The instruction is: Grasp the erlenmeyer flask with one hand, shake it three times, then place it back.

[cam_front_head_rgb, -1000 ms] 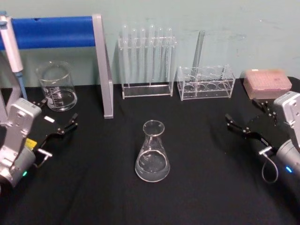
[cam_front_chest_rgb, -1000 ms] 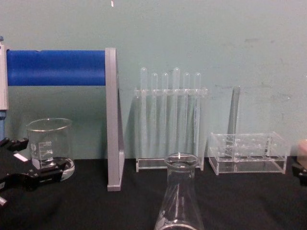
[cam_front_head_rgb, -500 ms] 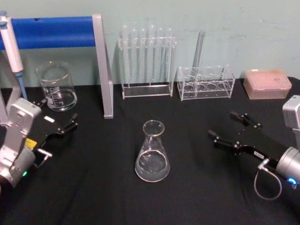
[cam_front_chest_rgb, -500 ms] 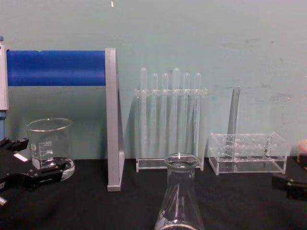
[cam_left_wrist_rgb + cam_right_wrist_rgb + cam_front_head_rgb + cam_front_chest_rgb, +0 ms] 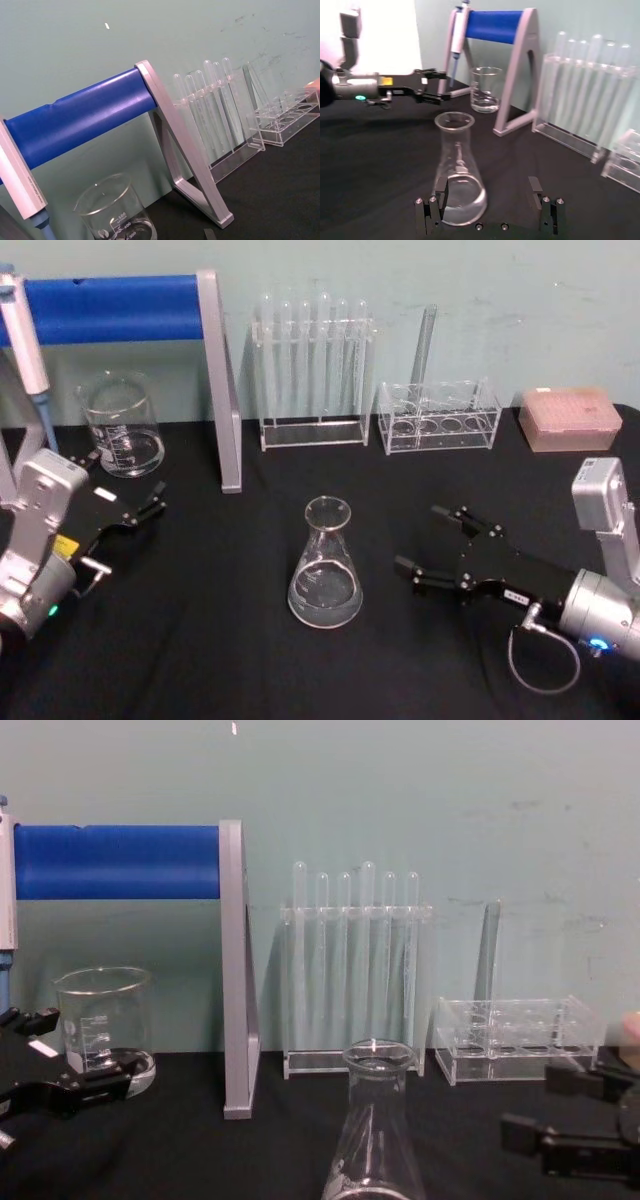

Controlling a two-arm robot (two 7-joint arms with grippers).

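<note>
Clear glass conical erlenmeyer flask [image 5: 325, 565] stands upright mid-way across the black table [image 5: 200, 650], the black right gripper [image 5: 424, 539], jaws wide apart and empty, faces it from near its right side, probably lined up to straddle it, and the left gripper [image 5: 150, 502] idles at far left, jaws parted.

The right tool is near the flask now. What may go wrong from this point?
1. The open right tool sits off-centre to the erlenmeyer flask; one finger may bump and tip it.
2. It aims at the wide sloped body, so the glass may slip when shaken.
The left tool is parked by the beaker.
</note>
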